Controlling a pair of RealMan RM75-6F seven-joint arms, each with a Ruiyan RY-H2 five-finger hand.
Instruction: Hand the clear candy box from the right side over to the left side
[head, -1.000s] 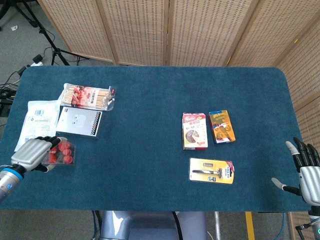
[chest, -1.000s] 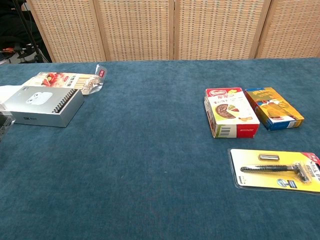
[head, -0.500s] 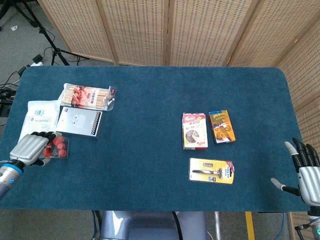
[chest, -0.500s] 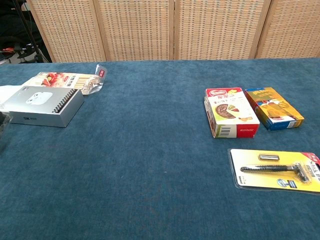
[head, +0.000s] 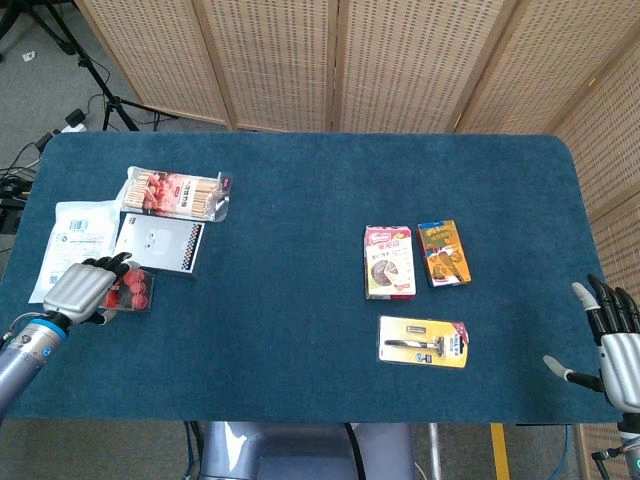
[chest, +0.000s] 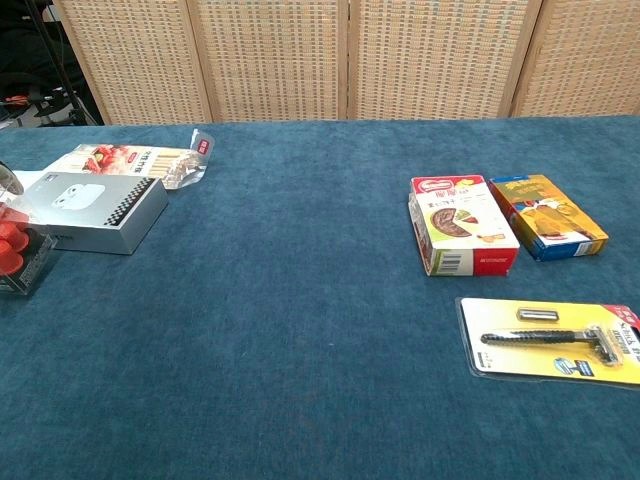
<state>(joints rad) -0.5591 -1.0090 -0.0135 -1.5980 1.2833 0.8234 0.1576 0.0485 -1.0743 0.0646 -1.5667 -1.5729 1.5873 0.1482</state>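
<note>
The clear candy box (head: 133, 290), with red candies inside, is at the table's left side, just in front of a white checkered box. My left hand (head: 80, 290) holds it, with the fingers curled over its left end. The chest view shows the candy box (chest: 18, 250) at the frame's left edge, low over the cloth; whether it touches the table is unclear. My right hand (head: 612, 340) hovers off the table's right front corner with its fingers spread and nothing in it.
Close behind the candy box are a white checkered box (head: 160, 243), a white pouch (head: 78, 235) and a snack pack (head: 175, 193). Right of centre lie a pink box (head: 389, 262), an orange box (head: 443, 253) and a razor pack (head: 424, 341).
My left hand drifted left with the candy box, then came back right and slightly farther from the front edge. The box has come into the chest view. The right hand barely moved.
</note>
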